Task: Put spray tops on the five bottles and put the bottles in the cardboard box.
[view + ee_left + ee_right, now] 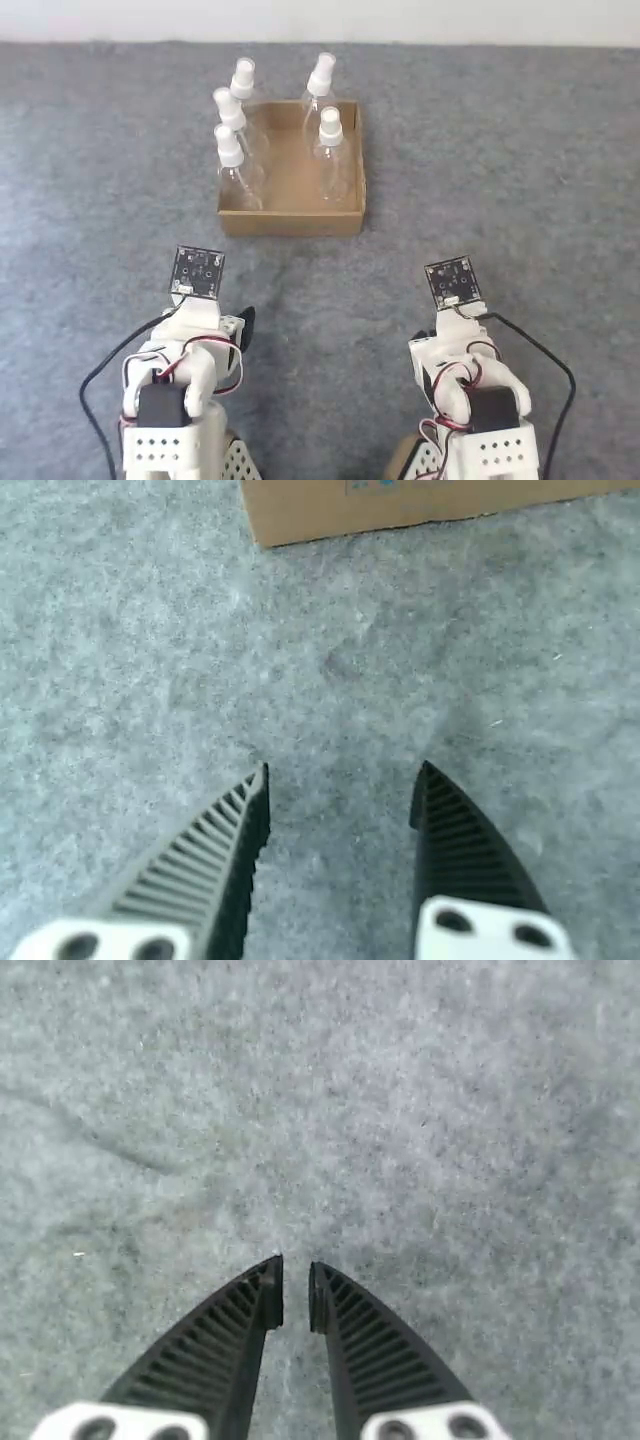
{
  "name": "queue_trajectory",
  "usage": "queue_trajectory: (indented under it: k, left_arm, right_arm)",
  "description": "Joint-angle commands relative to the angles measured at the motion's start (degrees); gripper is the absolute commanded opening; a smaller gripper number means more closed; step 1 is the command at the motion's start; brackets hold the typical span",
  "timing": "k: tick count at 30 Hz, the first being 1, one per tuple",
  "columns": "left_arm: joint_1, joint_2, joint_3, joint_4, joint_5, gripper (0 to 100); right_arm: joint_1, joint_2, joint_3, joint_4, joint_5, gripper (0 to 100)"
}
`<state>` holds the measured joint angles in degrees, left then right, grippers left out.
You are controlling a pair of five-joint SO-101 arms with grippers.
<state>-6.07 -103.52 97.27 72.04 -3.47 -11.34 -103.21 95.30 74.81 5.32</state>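
Cardboard box (290,222) holds five spray-topped bottles (240,172); left gripper (340,775) fingers parted, right gripper (295,1268) fingers closed, both empty.

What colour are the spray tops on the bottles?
White; the spray tops show best in the high view.

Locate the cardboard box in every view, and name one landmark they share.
High view: cardboard box at upper centre, on the grey carpet.
Left wrist view: its near wall, ahead of the left tool.
Right wrist view: grey carpet under the right tool.
Shared landmark: the grey carpet.
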Motion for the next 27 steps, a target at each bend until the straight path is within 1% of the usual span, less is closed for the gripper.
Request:
queue_trajectory:
  k: [1,3,8,9,27]
  left_arm:
    - [-0.18,-0.70,-0.75,0.26,0.09,21]
    - [-0.09,-0.70,-0.75,0.26,0.09,18]
    - [0.18,-0.70,-0.75,0.26,0.09,2]
    - [0.18,-0.70,-0.75,0.26,0.09,1]
    - [-0.09,-0.70,-0.75,0.26,0.09,1]
  right_arm:
    - [0.66,-0.75,1.14,0.31,0.35,1.3]
    - [0.66,-0.75,1.14,0.31,0.35,1.3]
    - [0.66,-0.75,1.14,0.31,0.35,1.3]
    - [0.66,-0.75,1.14,0.31,0.35,1.3]
    - [0.66,-0.75,1.14,0.31,0.35,1.3]
